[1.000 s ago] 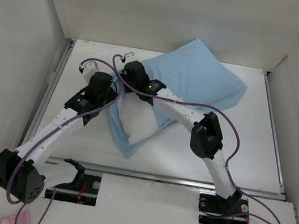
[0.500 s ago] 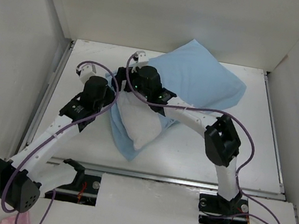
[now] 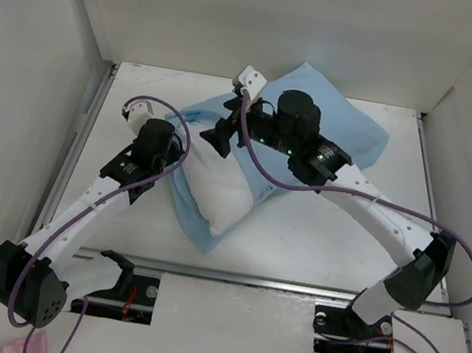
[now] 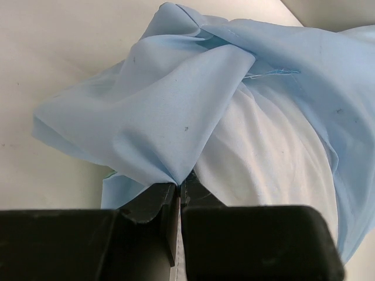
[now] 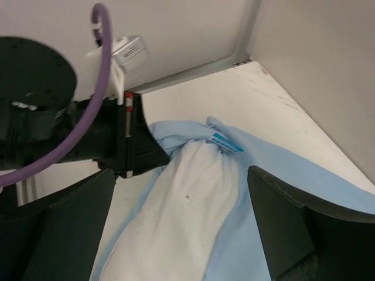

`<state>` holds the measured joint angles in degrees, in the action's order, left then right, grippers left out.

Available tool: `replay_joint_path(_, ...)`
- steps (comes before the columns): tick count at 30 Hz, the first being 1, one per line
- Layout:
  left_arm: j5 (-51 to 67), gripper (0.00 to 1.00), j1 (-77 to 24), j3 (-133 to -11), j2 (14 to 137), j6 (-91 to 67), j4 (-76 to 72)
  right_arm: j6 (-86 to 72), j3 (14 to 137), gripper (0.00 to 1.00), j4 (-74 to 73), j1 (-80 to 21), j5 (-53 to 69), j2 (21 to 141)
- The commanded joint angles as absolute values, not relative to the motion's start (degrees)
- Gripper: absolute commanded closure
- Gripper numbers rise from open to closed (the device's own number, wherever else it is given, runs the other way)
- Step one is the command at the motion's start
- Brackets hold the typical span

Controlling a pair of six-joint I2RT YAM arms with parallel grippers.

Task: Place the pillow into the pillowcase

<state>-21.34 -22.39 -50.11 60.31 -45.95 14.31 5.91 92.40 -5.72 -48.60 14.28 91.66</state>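
Observation:
The white pillow point(image 3: 225, 200) lies mostly inside the light-blue pillowcase point(image 3: 318, 118) at the table's middle, with its near end sticking out of the open mouth. My left gripper point(image 3: 174, 159) is shut on the pillowcase's left mouth edge point(image 4: 164, 99). The pinch shows in the left wrist view point(image 4: 177, 186), with the pillow point(image 4: 269, 146) just to the right. My right gripper point(image 3: 218, 136) is open and empty, hovering above the pillow's exposed end point(image 5: 176, 222). The pillow's blue tag point(image 5: 225, 142) shows at the mouth. The left gripper point(image 5: 140, 152) shows there too.
White enclosure walls point(image 3: 67, 49) stand on the left, back and right. A metal rail point(image 3: 273, 282) runs along the table's near edge. A pink item point(image 3: 26, 348) lies at the bottom left, off the table.
My right arm has swung its elbow out to the right, and its gripper has lifted and moved back and right, off the pillowcase mouth. My left gripper has held its pinch, almost still.

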Motion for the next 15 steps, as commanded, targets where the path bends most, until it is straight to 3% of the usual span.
replay_joint_path(1,-21.8,1.0,-22.15,-51.59,59.24,-45.35,8.53,10.2,91.84,0.0,-13.27,-49.66,22.22,98.07)
replay_joint_path(3,-21.18,1.0,-22.15,-51.59,58.63,-44.83,8.53,8.88,96.56,0.03,-14.85,-50.19,26.08,102.72)
replay_joint_path(5,-20.66,1.0,-22.15,-51.59,57.92,-44.82,8.53,6.61,100.79,0.2,-16.87,-50.19,25.32,110.89)
replay_joint_path(7,-20.05,1.0,-22.15,-51.59,56.52,-44.82,8.53,4.49,107.27,0.45,-18.1,-50.19,20.41,116.34)
replay_joint_path(8,-19.52,1.0,-22.15,-51.07,55.64,-44.82,8.53,2.22,108.62,0.66,-18.11,-50.19,18.39,120.89)
replay_joint_path(9,-19.51,1.0,-22.15,-51.06,55.11,-44.82,9.05,0.72,109.68,0.76,-18.11,-50.19,15.67,122.5)
replay_joint_path(11,-19.51,1.0,-22.15,-51.06,53.44,-44.82,9.84,-2.79,108.73,0.84,-12.96,-50.19,6.89,124.27)
replay_joint_path(15,-19.51,1.0,-22.15,-50.45,50.28,-46.05,13.27,-11.75,102.75,0.84,-5.29,-48.52,-2.44,123.66)
